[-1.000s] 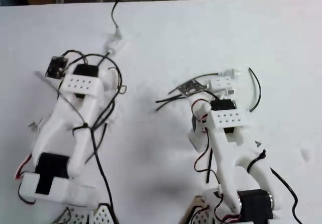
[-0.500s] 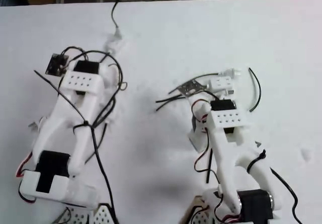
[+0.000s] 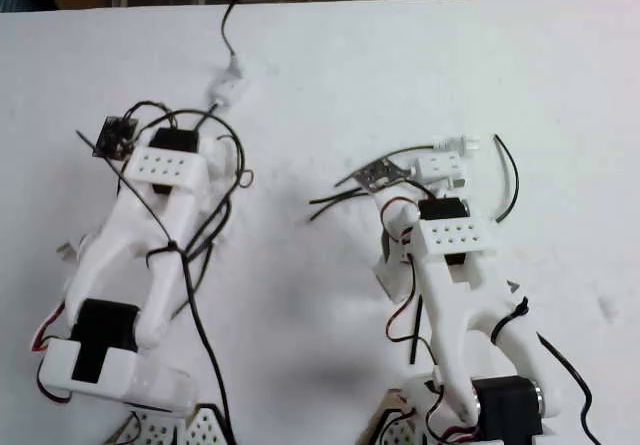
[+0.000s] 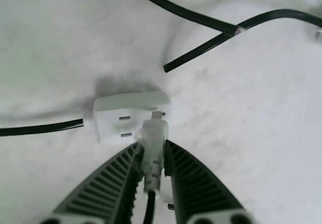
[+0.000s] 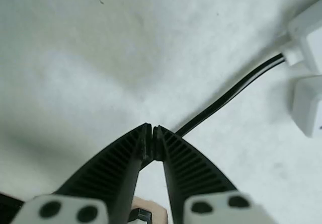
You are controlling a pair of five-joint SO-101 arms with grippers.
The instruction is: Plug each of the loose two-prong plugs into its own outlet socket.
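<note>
Left wrist view: left hand (image 4: pixel 152 149) pinches a white two-prong plug (image 4: pixel 154 132), fingers tight on its body, its black lead running back between them. The plug's nose sits at the corner of the white outlet socket (image 4: pixel 121 114), just beside the two open slots; can't tell if the prongs are in. A black cord (image 4: pixel 40 129) leaves the socket's other end.

High view: left arm (image 3: pixel 140 245) covers that contact. What looks like the same socket (image 3: pixel 225 90) lies on the table (image 3: pixel 330 55) just past the arm's tip.

Right wrist view: right hand (image 5: pixel 152 136) has its fingers pressed together, holding nothing, above a black cable (image 5: pixel 226 99) that runs to a second white plug (image 5: pixel 308 32) beside a white block (image 5: pixel 309 105).

High view: these white pieces (image 3: pixel 440 165) lie just beyond the right arm (image 3: pixel 455 265).
</note>
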